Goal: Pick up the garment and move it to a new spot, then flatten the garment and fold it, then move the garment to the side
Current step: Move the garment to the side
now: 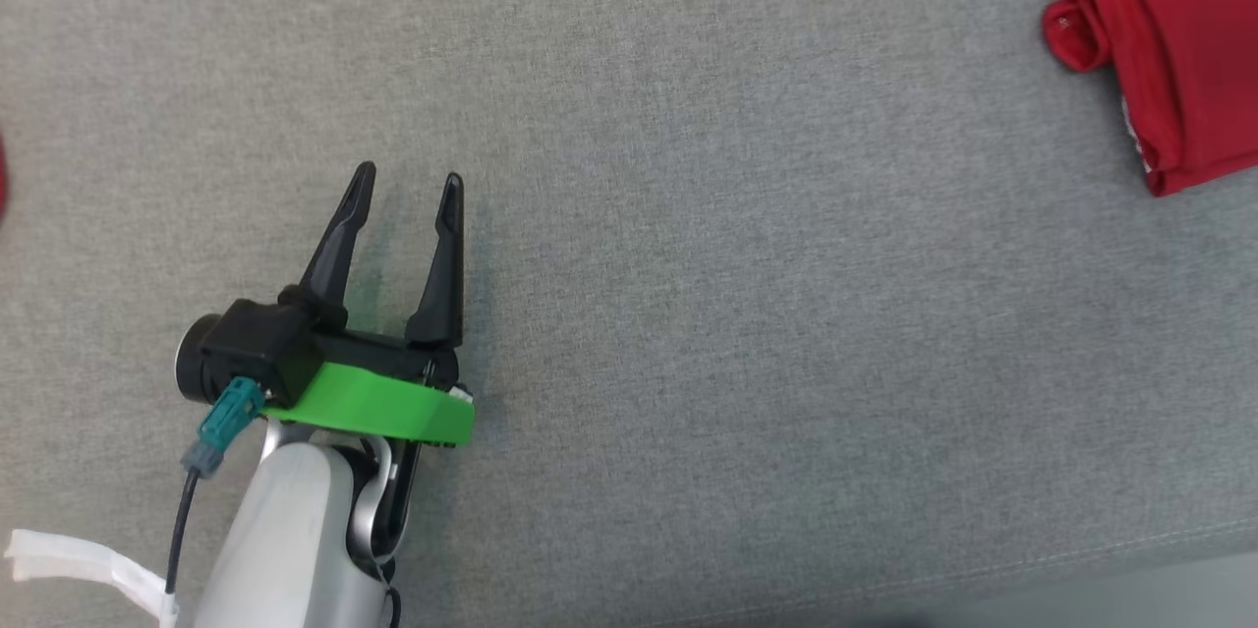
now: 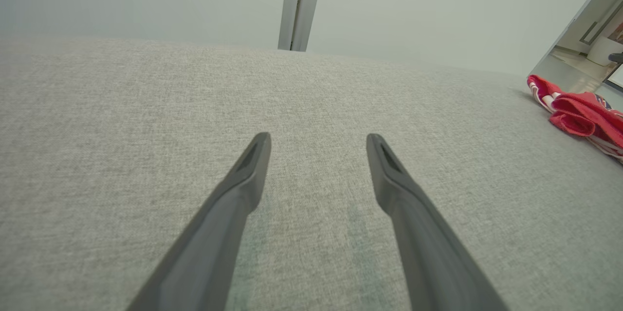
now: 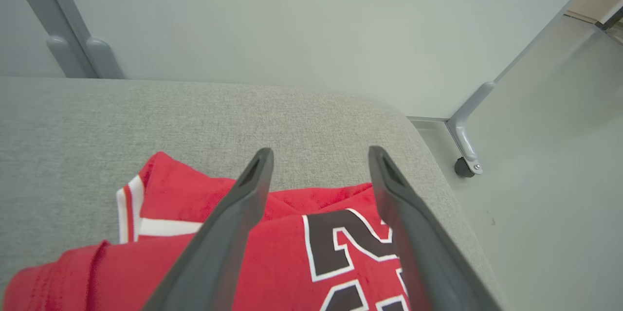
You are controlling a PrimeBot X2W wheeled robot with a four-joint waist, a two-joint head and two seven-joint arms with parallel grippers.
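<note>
Left gripper at 8 o'clock in head view, fingers apart, pointing toward 12 over grey fabric surface. Right gripper fingers apart above folded red garment, lying at 2 o'clock by the surface edge. Pale wall behind.

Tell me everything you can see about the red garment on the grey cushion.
The red garment is a jersey-like knit with white trim and a black numeral outlined in white. It lies folded into a compact bundle, one end rolled, near the right-hand corner of the grey cushion, resting on it. The right gripper hangs open over it; contact cannot be told.
</note>
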